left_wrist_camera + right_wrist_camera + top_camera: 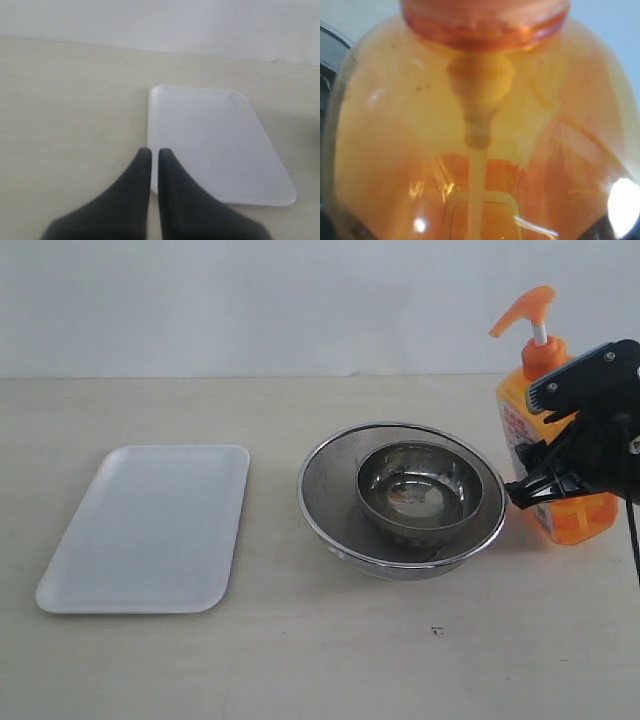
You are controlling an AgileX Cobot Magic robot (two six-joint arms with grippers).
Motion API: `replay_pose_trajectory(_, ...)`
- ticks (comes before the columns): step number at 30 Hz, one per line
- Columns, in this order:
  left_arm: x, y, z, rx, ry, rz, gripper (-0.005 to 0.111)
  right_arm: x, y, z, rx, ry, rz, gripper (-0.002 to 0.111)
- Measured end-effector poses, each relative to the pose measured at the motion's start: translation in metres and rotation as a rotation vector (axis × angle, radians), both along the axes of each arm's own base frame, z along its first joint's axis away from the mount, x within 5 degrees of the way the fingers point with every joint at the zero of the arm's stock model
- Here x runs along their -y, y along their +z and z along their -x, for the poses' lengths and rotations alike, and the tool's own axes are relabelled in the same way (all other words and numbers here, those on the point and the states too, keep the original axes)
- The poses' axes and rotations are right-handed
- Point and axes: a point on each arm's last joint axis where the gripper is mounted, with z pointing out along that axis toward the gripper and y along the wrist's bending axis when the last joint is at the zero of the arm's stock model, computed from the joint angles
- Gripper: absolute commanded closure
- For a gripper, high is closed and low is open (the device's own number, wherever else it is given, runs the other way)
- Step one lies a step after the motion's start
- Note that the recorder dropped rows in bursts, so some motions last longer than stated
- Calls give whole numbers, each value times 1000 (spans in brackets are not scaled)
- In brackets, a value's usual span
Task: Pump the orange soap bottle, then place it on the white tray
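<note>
The orange soap bottle [585, 518] is seen upright at the far right of the exterior view, its base seemingly on the desk [300, 660]. A translucent orange rectangular body, an orange pump head on a white stem, raised, and a white-and-red side label are shown. Its middle is clasped by the right hand [527, 443]. In the right wrist view the bottle [480, 125] fills the frame, a pale dip tube visible inside. The white tray [150, 530], flat, rectangular, round-cornered and shallow-rimmed, is laid on the desk at the left, well apart from the bottle.
</note>
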Motion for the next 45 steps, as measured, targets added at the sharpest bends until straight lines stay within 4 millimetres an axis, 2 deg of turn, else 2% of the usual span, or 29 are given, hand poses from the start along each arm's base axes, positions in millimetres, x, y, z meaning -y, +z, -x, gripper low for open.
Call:
replay_pose_trajectory(6,0,0,0,0,0,0,102,-14,0,4,8,18,42,108)
replay_pose_trajectory(28,0,0,0,0,0,0,102,-11,0,4,7,-20,40,108)
replay_pose_trajectory(32,0,0,0,6,-15,-61,102,-11,0,5,7,-18,40,108)
replay_pose_trajectory(39,-2,15,-3,168,-54,-390,102,-11,0,5,8,-17,41,108)
replay_pose_trajectory(42,-3,26,-3,281,-28,-439,102,-11,0,5,8,-17,41,108)
replay_pose_trajectory(45,-3,35,-3,388,8,-386,102,-11,0,5,7,-20,34,108)
